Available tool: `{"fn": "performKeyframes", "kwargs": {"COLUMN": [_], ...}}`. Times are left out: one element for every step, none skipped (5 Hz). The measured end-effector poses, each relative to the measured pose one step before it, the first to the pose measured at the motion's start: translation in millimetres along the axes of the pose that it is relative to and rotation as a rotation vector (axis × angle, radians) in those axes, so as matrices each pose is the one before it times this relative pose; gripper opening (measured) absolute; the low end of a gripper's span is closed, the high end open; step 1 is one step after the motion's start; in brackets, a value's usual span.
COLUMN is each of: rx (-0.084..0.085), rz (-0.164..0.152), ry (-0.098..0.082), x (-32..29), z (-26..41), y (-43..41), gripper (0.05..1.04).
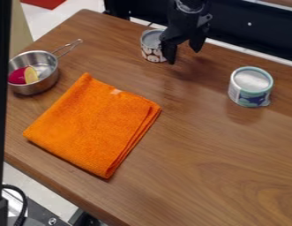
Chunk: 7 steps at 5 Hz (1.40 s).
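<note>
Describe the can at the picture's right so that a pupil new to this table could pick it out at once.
On the brown wooden table, find the folded orange cloth, then look to the picture's upper right. The green-rimmed can there stands apart, whereas the other can stands right beside the gripper.

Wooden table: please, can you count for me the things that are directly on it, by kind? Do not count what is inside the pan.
Cans: 2 (patterned can, teal-rimmed can)
Metal pans: 1 (pan with long handle)
Folded cloths: 1 (orange cloth)
Total: 4
</note>
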<state>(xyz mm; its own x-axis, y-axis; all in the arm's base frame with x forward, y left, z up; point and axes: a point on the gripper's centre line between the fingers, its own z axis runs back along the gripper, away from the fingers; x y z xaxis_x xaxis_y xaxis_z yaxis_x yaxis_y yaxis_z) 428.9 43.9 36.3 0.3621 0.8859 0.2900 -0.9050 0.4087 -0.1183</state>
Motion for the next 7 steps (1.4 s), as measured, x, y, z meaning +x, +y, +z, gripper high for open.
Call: {"fn": "performKeyframes", "kwargs": {"rx": [0.0494, 0.0312, 0.023, 0.0078, 0.0246, -0.0024, -0.0159], "rz": [0.0881, 0.0412, 0.0618, 0.0369, 0.0408, 0.0331, -0.0156], "ry": [0.019, 0.018, 0.0084, 0.0418, 0.0154, -0.0045, 0.0033], "x": [9.14, 7.0, 12.93, 11.64, 20.27, 15.71, 14.91], "z": [-11.4, -4.17, 2.53, -4.42, -3.67, -2.27, -2.66], "y": [-1.72, 0.41, 4.27, 7.95, 12.18, 5.18, 3.52], "gripper": [0.998, 0.998, 0.998, 0.998, 0.998, 0.998, 0.998]}}
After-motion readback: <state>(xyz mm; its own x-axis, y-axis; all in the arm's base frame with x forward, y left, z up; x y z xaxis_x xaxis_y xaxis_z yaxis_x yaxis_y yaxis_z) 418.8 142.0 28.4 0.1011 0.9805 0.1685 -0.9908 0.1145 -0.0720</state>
